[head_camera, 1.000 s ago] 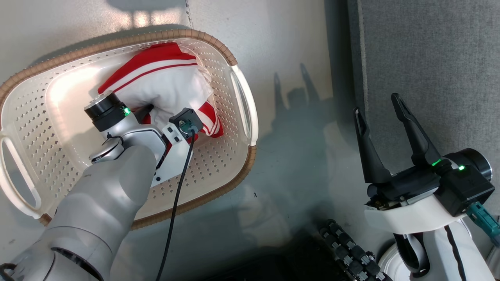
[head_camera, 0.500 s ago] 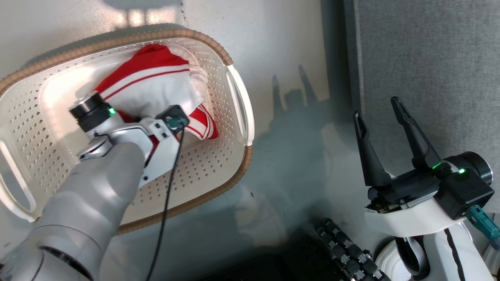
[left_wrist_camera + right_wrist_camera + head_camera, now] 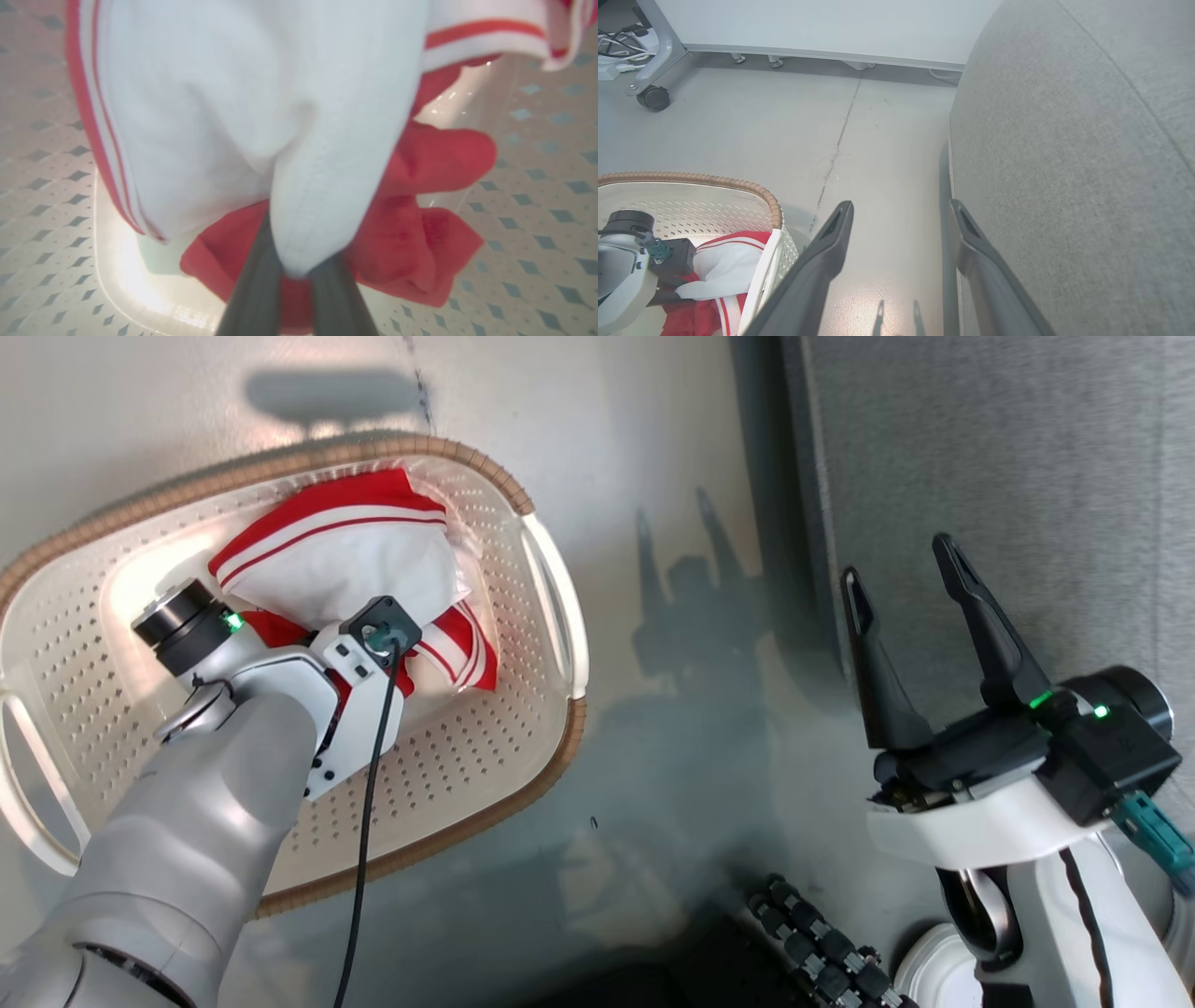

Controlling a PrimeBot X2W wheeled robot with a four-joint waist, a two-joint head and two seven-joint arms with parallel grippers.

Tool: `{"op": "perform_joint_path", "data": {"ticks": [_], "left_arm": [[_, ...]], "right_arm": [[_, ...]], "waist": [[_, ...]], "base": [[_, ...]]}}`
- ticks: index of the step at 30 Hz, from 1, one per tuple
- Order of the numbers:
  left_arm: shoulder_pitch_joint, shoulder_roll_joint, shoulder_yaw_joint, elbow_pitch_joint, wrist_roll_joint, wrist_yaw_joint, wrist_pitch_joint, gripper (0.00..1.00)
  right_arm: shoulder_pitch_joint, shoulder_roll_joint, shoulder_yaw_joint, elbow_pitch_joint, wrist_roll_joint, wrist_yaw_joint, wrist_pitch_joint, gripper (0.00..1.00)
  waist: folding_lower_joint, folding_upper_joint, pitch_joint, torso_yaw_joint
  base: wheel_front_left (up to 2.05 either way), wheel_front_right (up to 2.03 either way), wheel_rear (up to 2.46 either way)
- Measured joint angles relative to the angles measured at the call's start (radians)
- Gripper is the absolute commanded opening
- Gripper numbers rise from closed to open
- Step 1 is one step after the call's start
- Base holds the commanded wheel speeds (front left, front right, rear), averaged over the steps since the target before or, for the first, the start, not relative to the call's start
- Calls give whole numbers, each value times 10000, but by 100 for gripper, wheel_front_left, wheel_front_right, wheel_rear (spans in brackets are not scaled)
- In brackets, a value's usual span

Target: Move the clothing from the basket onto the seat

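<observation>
The white basket [image 3: 504,490] with a brown rim stands on the floor at the left. In it lies the clothing: a red-and-white striped garment [image 3: 355,555] bunched over a red one [image 3: 271,625]. My left arm's wrist [image 3: 280,663] reaches down into the basket and covers its own fingers. In the left wrist view my left gripper [image 3: 299,254] is shut on a fold of the white garment [image 3: 210,116], with the red garment [image 3: 434,158] beneath. My right gripper [image 3: 896,560] hangs open and empty at the edge of the grey seat [image 3: 1008,448].
Bare grey floor [image 3: 672,616] lies between basket and seat. My base with a black cable chain [image 3: 822,943] is at the bottom. The right wrist view shows the basket [image 3: 770,205], seat [image 3: 1064,140], my right gripper [image 3: 901,207], a castor [image 3: 654,98] and cables [image 3: 616,42].
My left gripper has closed from open onto the white fold of clothing. The head camera has shifted, so the whole picture slid. The right gripper stays open.
</observation>
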Motion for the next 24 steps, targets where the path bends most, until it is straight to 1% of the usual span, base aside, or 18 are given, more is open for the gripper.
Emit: {"op": "perform_joint_path", "data": {"ticks": [5, 9, 14, 19, 24], "left_arm": [[288, 61, 221, 0, -328, 303, -581, 0], [727, -159, 334, 4, -621, 397, -951, 0], [1192, -362, 629, -6, -1089, 600, -2150, 0], [1673, -525, 978, -29, -1607, 602, -3283, 0], [1952, -642, 1292, -495, -2044, 644, -3827, 0]], "right_arm": [[-452, 8, 146, 288, 104, 0, 0, 100], [-474, 6, 138, 573, -40, 0, 0, 100], [-403, -48, 167, 838, -186, 0, 0, 100], [-130, -217, -92, 1110, -305, 0, 0, 100], [251, -382, -270, 1258, -305, 0, 0, 100]], "waist": [[0, 0, -480, -137], [0, 0, -1107, -120], [0, 0, -2131, 22], [0, 0, -3228, 238], [0, 0, -4345, 539]], "base": [[0, 0, 0], [0, 0, 0], [0, 0, 0], [0, 0, 0], [0, 0, 0]]}}
